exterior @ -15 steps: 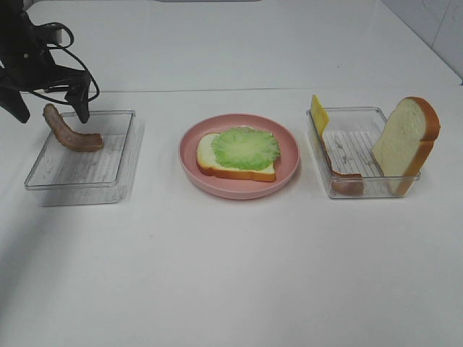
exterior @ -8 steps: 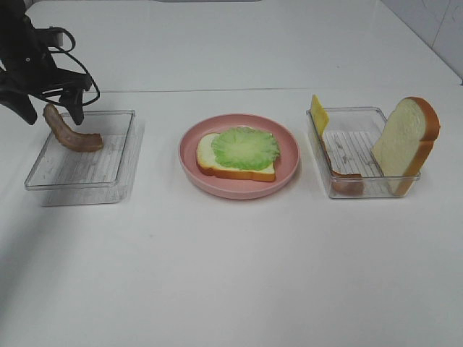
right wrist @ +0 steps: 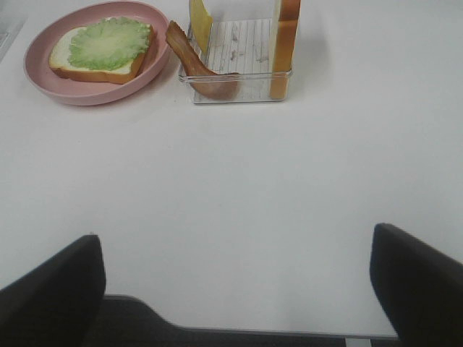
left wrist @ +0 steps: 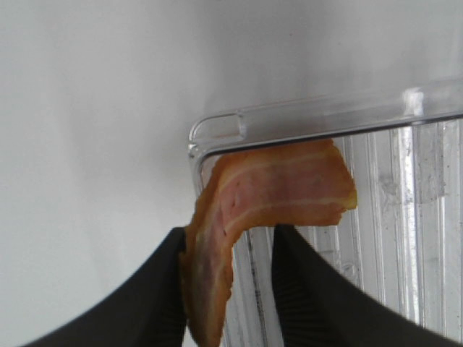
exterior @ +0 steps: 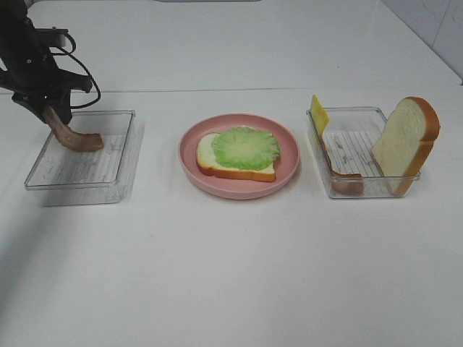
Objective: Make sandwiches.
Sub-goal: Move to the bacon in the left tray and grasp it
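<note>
At the left tray's (exterior: 81, 185) far corner, our left gripper (left wrist: 228, 289) straddles the raised end of the bacon (left wrist: 282, 191), jaws narrowly apart, one finger (left wrist: 155, 289) touching, while the right gripper (right wrist: 235, 282) gapes wide; we judge the strip light and floppy, best pinched at that end.

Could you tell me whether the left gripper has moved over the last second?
Yes: the left gripper has barely shifted against the clear tray, but its jaws have narrowed around the raised end of the bacon strip.
</note>
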